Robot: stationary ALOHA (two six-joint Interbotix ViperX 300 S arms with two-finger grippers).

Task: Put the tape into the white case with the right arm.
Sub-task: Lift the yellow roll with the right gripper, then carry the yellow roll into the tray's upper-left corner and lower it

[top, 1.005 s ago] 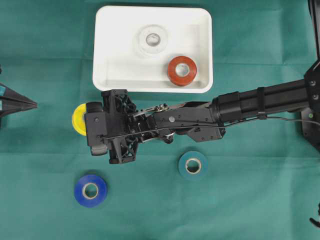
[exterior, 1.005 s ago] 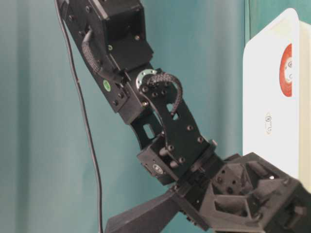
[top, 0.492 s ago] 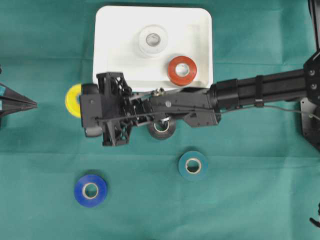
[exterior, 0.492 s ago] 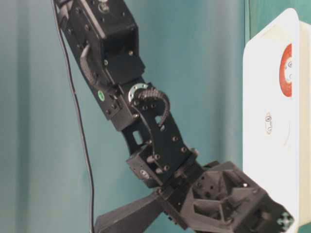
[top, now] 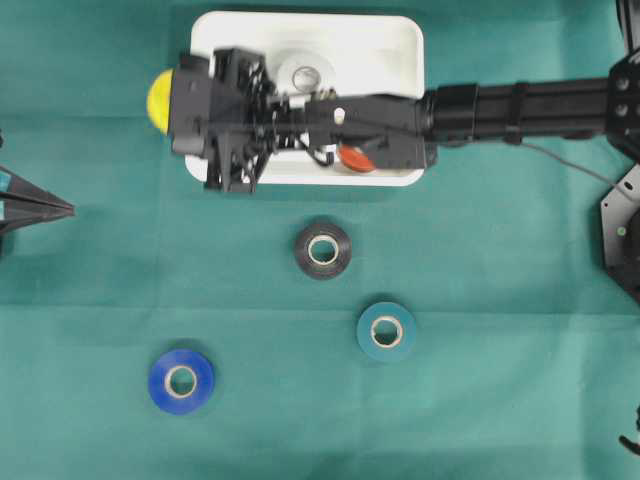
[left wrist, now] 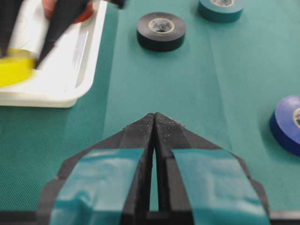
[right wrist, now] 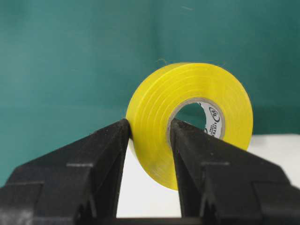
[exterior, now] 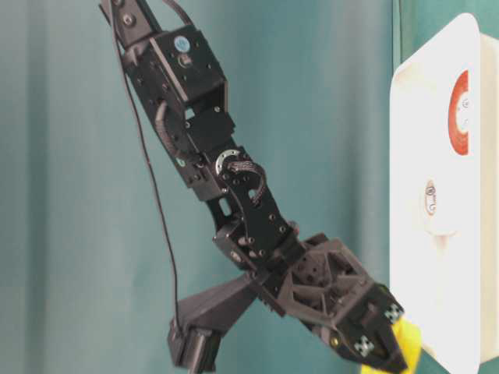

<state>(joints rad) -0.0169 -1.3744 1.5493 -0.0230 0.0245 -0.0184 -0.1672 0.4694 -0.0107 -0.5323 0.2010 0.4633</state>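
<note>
A: Tape check: where's your yellow roll [right wrist: 187,122]?

B: Clamped through its wall in your right tool [right wrist: 149,140], hanging just outside the white case's nine o'clock rim, still moving.

A: Left tool [left wrist: 154,123]?

B: Pressed together, idle.

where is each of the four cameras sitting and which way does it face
Overhead: above the table, looking straight down; right arm reaches over the shallow white plastic case.
Table-level: low at the table edge, looking along the cloth at the right arm.
Left wrist: behind the shut left gripper, facing a black tape roll.
Right wrist: behind the right gripper clamping the yellow tape roll.
Shared: all four show the yellow roll and white case.
</note>
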